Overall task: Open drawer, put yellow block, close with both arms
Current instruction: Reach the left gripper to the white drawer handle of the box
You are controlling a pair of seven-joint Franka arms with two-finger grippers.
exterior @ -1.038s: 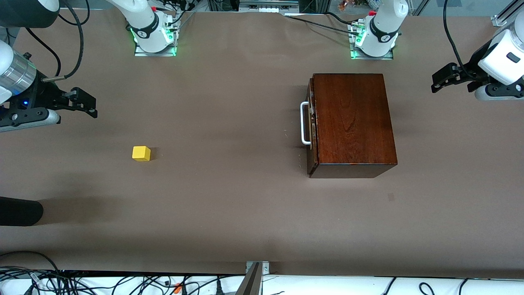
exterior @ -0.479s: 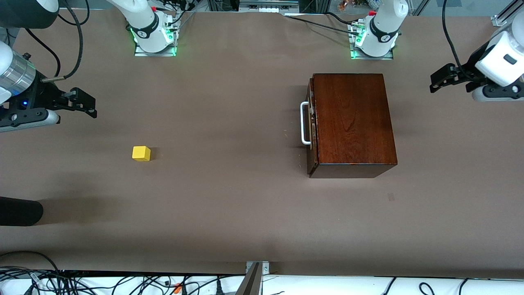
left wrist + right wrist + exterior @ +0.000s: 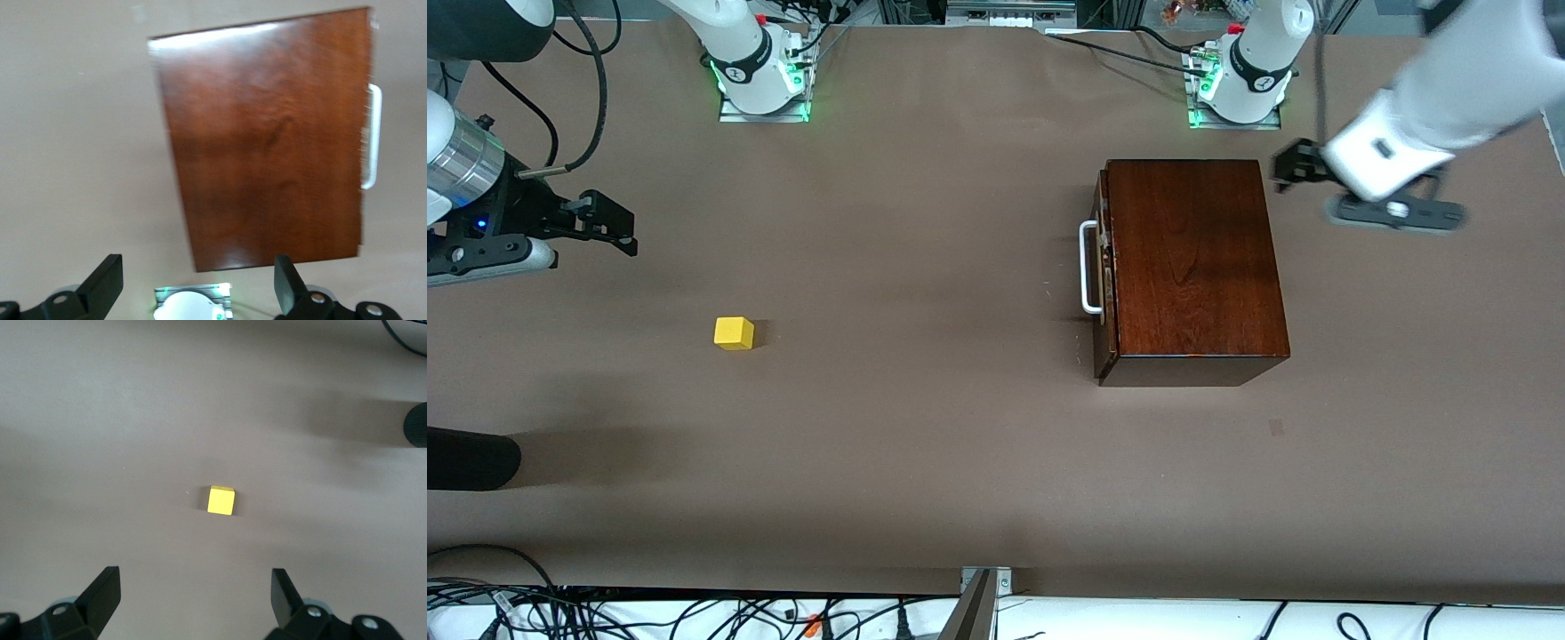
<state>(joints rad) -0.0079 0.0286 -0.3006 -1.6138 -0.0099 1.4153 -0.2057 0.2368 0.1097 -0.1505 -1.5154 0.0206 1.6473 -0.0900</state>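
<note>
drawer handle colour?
White, against the dark reddish-brown drawer front. The handle shows best in the front view.

yellow block (image 3: 734, 333), mahogany box (image 3: 1192, 267) w/ white handle (image 3: 1088, 267)

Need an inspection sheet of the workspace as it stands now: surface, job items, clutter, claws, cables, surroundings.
Surface: brown table, flat.
Drawer: shut, white handle facing the right arm's end.
Yellow block: on the table toward the right arm's end, untouched.
Clutter: black cylinder at the table's left edge.
Left claw: open, empty, above the wooden box's edge.
Right claw: open, empty, over bare table; arm waits.
Cables: bundles along the camera-side edge, more by the bases.
Surroundings: green-lit bases.
</note>
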